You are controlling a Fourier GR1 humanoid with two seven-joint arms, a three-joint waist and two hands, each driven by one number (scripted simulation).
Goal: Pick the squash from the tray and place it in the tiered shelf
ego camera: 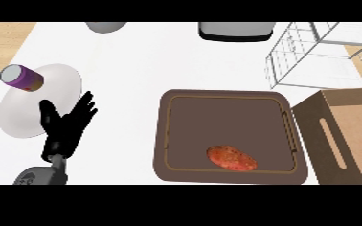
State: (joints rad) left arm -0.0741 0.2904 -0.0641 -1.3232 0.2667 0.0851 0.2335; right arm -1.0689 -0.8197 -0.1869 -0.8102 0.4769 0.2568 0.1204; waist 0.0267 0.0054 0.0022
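Note:
An orange-red speckled squash [231, 158] lies in the brown tray [176, 124], near its front edge, right of the middle. The white wire tiered shelf [311, 55] stands at the back right of the counter, beyond the tray. My left hand [65, 128] is at the lower left, fingers straight and spread, well to the left of the tray and holding nothing. My right hand does not show in the head view.
A white plate [42, 103] sits at the left with a purple can [21, 78] standing on it. A brown cardboard box [332, 129] stands right of the tray. A grey bowl [106, 26] and a dark appliance [235, 31] sit at the back edge.

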